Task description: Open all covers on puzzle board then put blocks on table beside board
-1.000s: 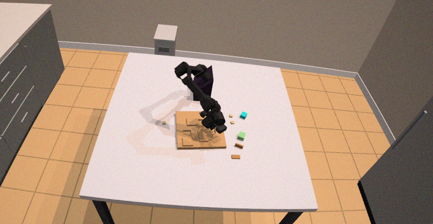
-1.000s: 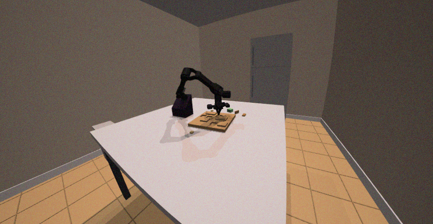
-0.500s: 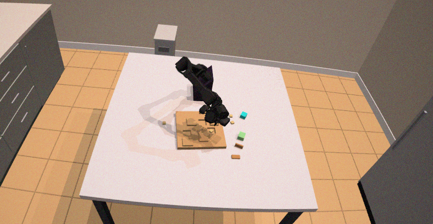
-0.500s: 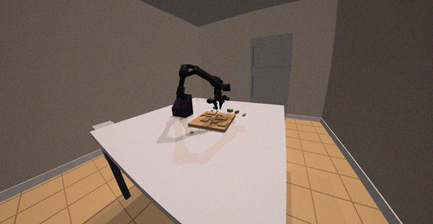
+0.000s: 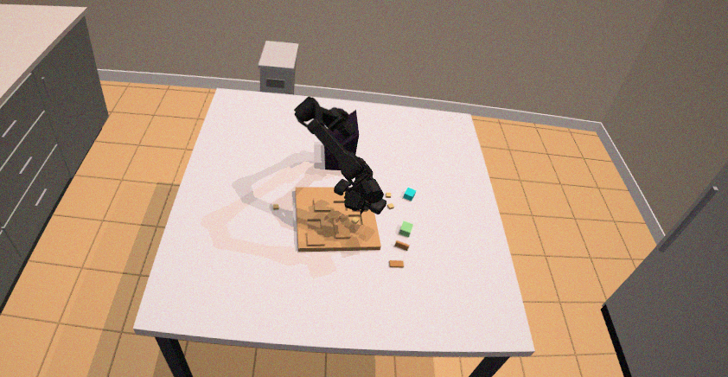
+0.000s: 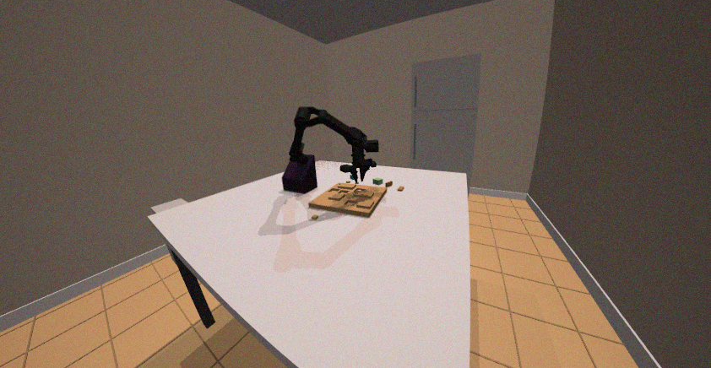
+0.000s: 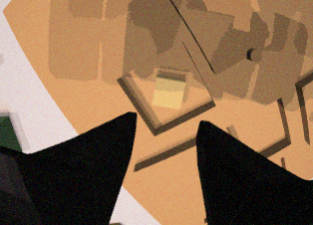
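Observation:
The wooden puzzle board (image 5: 372,241) (image 6: 338,208) (image 7: 165,190) lies flat in the middle of the white table (image 5: 284,283). My gripper (image 5: 359,207) (image 6: 359,176) (image 7: 167,125) hangs just above the board's right rear part, fingers partly open with nothing between them. In the wrist view a pale yellow block (image 7: 168,94) sits in an uncovered well with a raised dark rim (image 7: 141,108), straight under the gap between the fingers. Flat covers (image 7: 165,20) lie on the board beyond it, one near a dark pin (image 7: 251,54). A cyan block (image 5: 409,194) and a green block (image 5: 405,228) (image 6: 377,181) rest on the table right of the board.
Small tan pieces lie on the table right of the board (image 5: 401,245) (image 5: 396,264) (image 5: 387,194) and one on its left (image 5: 275,206) (image 6: 314,216). The arm's dark base (image 5: 340,143) (image 6: 299,176) stands behind the board. A grey cabinet (image 5: 277,66) stands beyond the table.

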Robot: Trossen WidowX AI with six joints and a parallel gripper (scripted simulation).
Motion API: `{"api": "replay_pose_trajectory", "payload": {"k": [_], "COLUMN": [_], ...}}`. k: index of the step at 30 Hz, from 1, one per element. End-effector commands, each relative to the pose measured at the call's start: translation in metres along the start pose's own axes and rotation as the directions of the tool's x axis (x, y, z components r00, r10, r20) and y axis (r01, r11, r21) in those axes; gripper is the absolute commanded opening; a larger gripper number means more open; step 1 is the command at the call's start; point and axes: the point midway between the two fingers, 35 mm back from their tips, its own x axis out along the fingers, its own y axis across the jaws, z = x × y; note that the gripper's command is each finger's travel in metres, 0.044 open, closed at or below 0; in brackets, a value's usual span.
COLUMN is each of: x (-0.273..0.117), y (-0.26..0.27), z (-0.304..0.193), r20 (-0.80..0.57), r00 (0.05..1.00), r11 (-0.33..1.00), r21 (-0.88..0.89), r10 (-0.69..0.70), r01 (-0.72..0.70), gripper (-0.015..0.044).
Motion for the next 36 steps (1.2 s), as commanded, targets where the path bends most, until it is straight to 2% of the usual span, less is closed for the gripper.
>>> {"api": "replay_pose_trajectory", "payload": {"k": [1, 18, 36], "x": [0.0018, 0.0049, 0.0081], "y": [0.0, 0.0002, 0.0003], "z": [-0.0011, -0.001, -0.001], "r20": [0.002, 0.002, 0.002], "r00": [1.0, 1.0, 1.0], "r11": [0.998, 0.954, 0.844], "r21": [-0.06, -0.301, -0.536], "r10": [-0.002, -0.002, -0.002], "r01": [0.002, 0.002, 0.003], "gripper": [0.0144, 0.0144, 0.0144]}}
